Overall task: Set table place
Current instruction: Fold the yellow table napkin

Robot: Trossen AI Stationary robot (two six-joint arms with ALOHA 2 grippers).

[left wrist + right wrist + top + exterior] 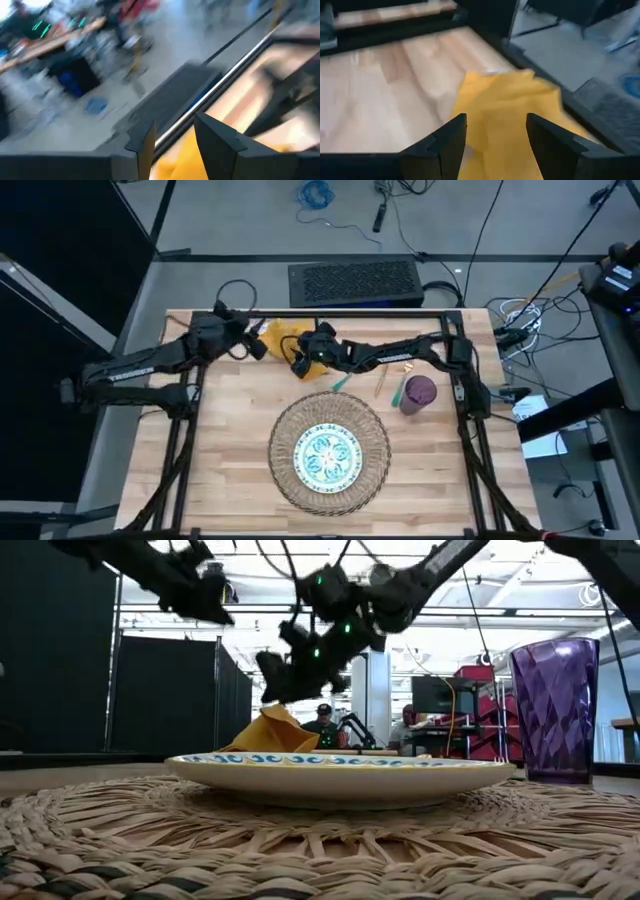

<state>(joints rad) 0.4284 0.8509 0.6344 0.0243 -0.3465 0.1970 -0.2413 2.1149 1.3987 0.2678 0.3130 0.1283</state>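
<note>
Woven straw filled the low view's foreground, the big round coarse-braided mat [300, 840] lying on the large light-wood plank table [230, 430], with the small blue-green patterned glazed plate [327, 457] at its centre. Faceted purple cup [418, 394] and gold, green-handled cutlery [397, 390] lay well apart from both jaws. Crumpled mustard-yellow cloth napkin [510, 115] sat at the far table edge, directly beneath and between the spread jaws of the right gripper [495, 137]. Left gripper [172, 137], jaws also spread, hung just beside it, empty. My judgement: soft limp cloth might bunch or slip from one finger, or both grippers could collide over it
</note>
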